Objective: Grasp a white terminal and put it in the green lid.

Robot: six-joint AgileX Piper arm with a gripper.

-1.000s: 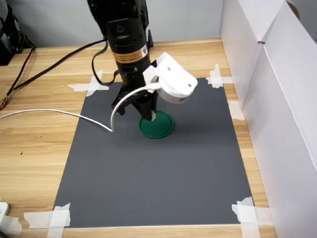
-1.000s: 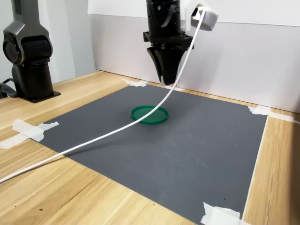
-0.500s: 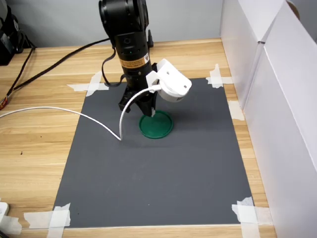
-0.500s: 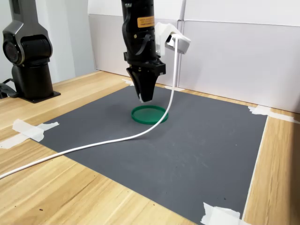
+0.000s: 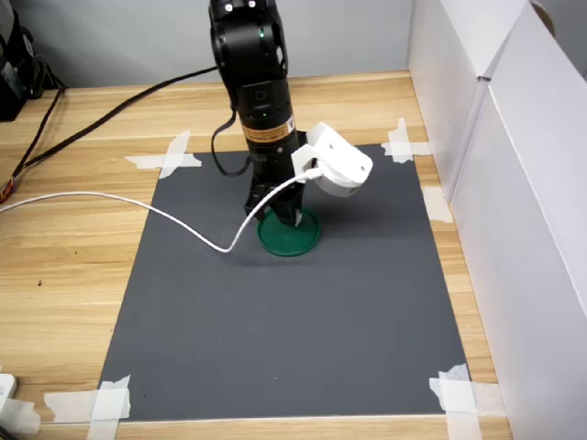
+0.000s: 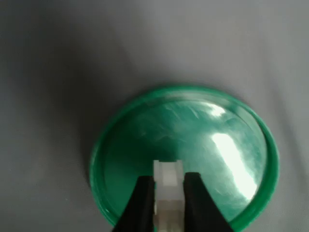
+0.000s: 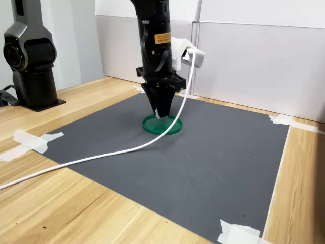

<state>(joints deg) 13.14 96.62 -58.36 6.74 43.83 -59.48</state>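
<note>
the white terminal point(image 6: 167, 186) is between the two dark fingers point(image 6: 140, 203) of the gripper point(image 6: 166, 208), whose jaws are opening, over the inner floor of the green lid point(image 6: 241, 212); whether it touches the floor cannot be told. in the second exterior view the terminal point(image 7: 159, 115) is seen as a pale bit at the tip of the gripper point(image 7: 160, 113), just above the lid point(image 7: 172, 128). the lid point(image 5: 303, 243) is laid flat on a dark grey mat point(image 5: 293, 321), taped at its corners onto a wooden table point(image 5: 64, 275). a white cable point(image 5: 128, 209) is trailed from the wrist camera point(image 5: 337, 167) across the mat towards the first exterior view's left.
</note>
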